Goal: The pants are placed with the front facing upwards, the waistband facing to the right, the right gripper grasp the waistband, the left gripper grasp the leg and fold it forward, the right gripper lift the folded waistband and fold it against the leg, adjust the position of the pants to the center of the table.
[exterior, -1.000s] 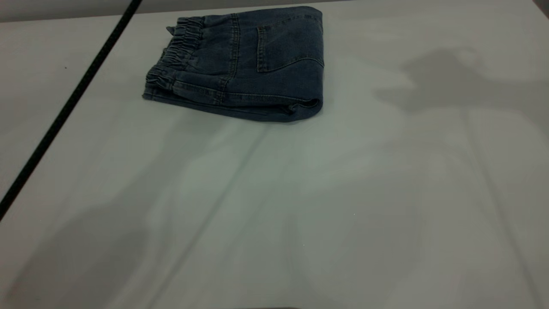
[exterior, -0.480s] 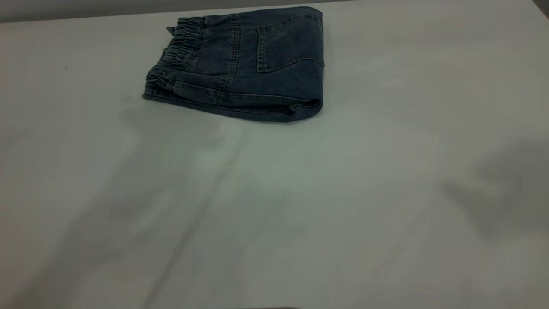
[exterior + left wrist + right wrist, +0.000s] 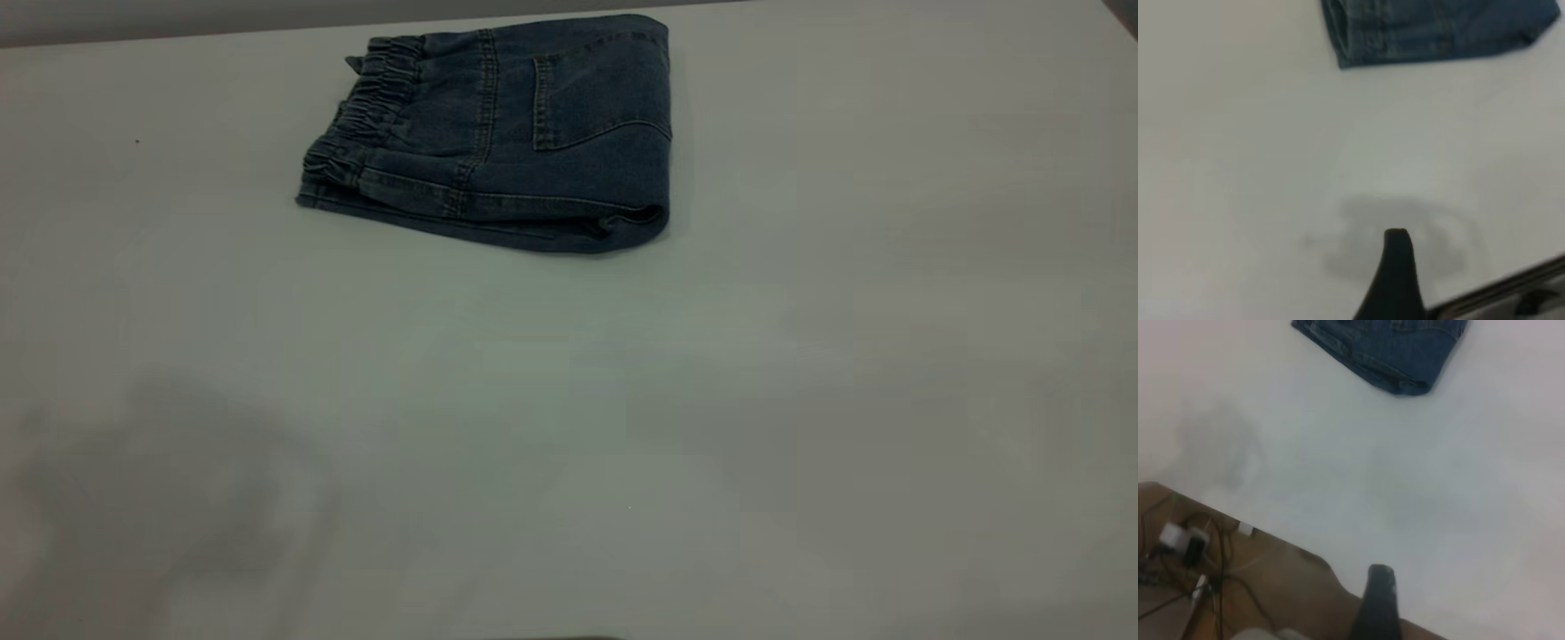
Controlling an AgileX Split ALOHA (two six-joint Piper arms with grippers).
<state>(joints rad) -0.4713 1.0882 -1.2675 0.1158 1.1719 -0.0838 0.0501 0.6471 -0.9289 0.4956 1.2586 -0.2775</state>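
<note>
Change: a second ago a thin black cable slanted across the counter's left side in the exterior view, with arm shadows falling on the right; both are gone now, and only a faint shadow lies at the near left.
Meaning: both arms appear to have pulled back from the garment, so the folding looks finished and the job seems at or near its end.
Pants: the pants (image 3: 498, 133) lie folded into a compact bundle toward the counter's far edge, left of the middle, patch pocket (image 3: 591, 98) up, unmoved through the earlier pictures.
Waistband: the waistband (image 3: 360, 120) sits at the bundle's left end, ruched and stacked.
Left tool: the left tool (image 3: 1397, 280) hangs over bare counter, well apart from the pants; only one finger shows, so I cannot tell how its fingers stand.
Right tool: the right tool (image 3: 1377, 603) is by the counter's near edge, holding nothing visible; I cannot tell its opening either.
Edges: the bundle's far side lies close to the far edge of the counter (image 3: 800, 400).
Room: wide bare surface spreads toward the near side and right; any centring nudge would have to come that way.
</note>
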